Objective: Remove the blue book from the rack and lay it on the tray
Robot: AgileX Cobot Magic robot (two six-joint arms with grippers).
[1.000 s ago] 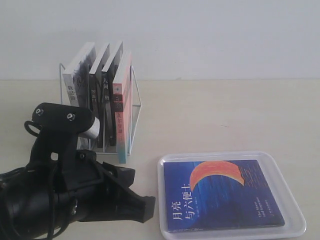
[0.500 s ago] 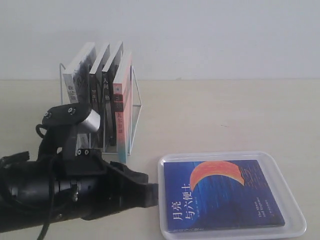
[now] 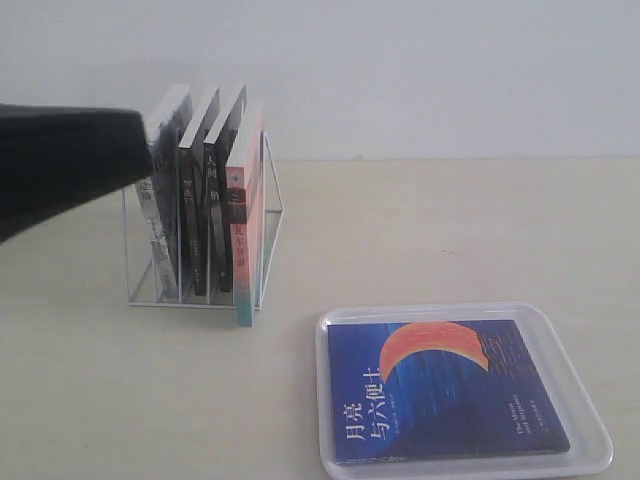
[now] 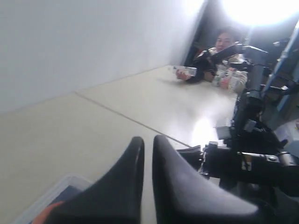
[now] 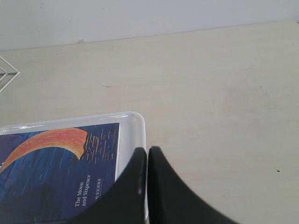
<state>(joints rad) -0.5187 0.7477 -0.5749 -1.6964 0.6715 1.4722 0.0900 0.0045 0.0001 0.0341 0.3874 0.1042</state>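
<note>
The blue book (image 3: pixel 445 390), with its orange crescent facing up, lies flat inside the white tray (image 3: pixel 592 425) at the front right. The white wire rack (image 3: pixel 273 195) stands at the back left. In the exterior view my left arm (image 3: pixel 60 165) is a blurred black shape high at the left, in front of the rack's top. My left gripper (image 4: pixel 147 142) has its fingers nearly together with nothing between them, and a tray corner (image 4: pixel 58 186) shows beneath it. My right gripper (image 5: pixel 147 151) is shut and empty over the tray's rim (image 5: pixel 135 122), beside the book (image 5: pixel 51 172).
The rack holds a pink-and-teal-spined book (image 3: pixel 245 225) and black-spined books (image 3: pixel 212 205). A corner of rack wire (image 5: pixel 7 77) shows in the right wrist view. The left wrist view shows the other arm's black hardware (image 4: pixel 254 158) and a person (image 4: pixel 224 44) at the table's far end.
My left arm has risen from low at the front left to high at the upper left, out of the space in front of the rack. Book and tray have not moved.
</note>
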